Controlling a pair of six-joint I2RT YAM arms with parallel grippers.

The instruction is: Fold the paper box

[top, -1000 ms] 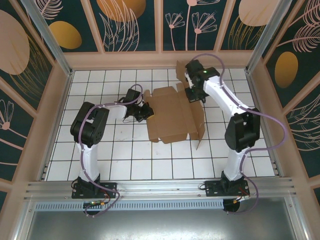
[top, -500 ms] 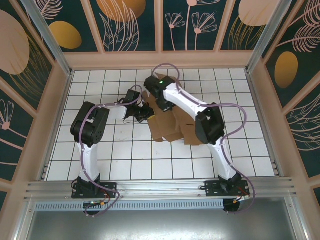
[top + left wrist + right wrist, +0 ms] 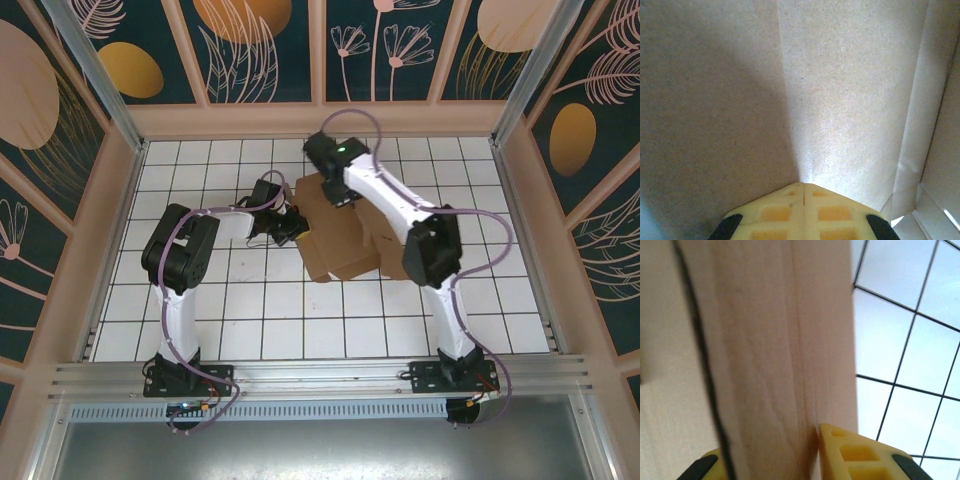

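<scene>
On the left, the white left arm with black joints reaches across the glossy white, dark-grouted tiled table (image 3: 200, 170). Its left gripper (image 3: 291, 228) sits at the left edge of the paper box (image 3: 345, 245), a plain brown piece of matte corrugated cardboard with folded panels and flaps, lying near the middle of the table. In the left wrist view, the ribbed yellow fingers (image 3: 835, 212) are pressed together, tip to tip. They nose into a soft crease where two grainy cardboard panels meet. I cannot tell whether any cardboard is pinched between them.

To the right, the right arm bends over the box and hides much of its right side. The right gripper (image 3: 343, 195) is at the box's far edge. In the right wrist view, a smooth, slightly wrinkled cardboard flap (image 3: 765, 340) rises between the yellow fingers. The right finger (image 3: 850, 452) touches the cardboard, and the other is mostly covered by it. The jaws stand apart around the flap, but I cannot tell whether they are clamping it.

A thin purple cable (image 3: 500, 270) loops along the right arm. A ridged aluminium rail (image 3: 320, 372) carries both bases at the near edge. Pale wooden frames with dark teal, leaf-patterned panels (image 3: 250, 40) wall in the table.
</scene>
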